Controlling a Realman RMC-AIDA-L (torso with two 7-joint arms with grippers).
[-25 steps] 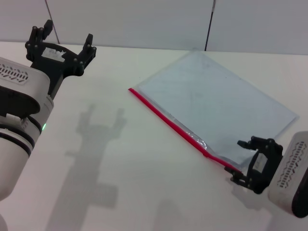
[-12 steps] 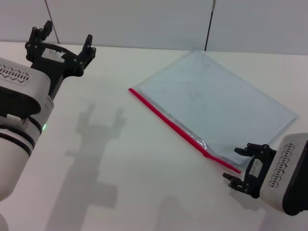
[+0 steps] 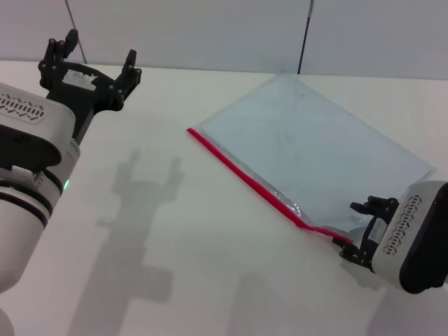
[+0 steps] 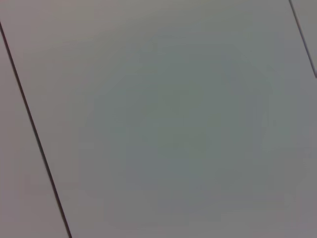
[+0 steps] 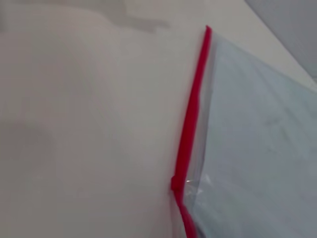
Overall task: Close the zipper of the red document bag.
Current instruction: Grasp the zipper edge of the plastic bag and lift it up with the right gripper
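The red document bag [image 3: 315, 154] lies flat on the white table, a translucent pale blue pouch set at an angle right of centre. Its zipper [image 3: 252, 183] is the red strip along the long edge facing me. The right gripper [image 3: 350, 232] sits at the strip's near right end, open, with that end between its fingers. In the right wrist view the zipper [image 5: 190, 129] runs away along the bag [image 5: 257, 148], with a small thickening, perhaps the slider [image 5: 176, 183], close by. The left gripper [image 3: 94, 52] hangs open above the table's far left, away from the bag.
The white table [image 3: 175, 231] carries the left arm's shadow between the arms. A grey panelled wall [image 3: 210, 31] runs along the far edge. The left wrist view holds only grey panels [image 4: 163, 119] with dark seams.
The right gripper came down a little and shifted slightly, staying at the zipper's near end. The left arm and the bag stayed put.
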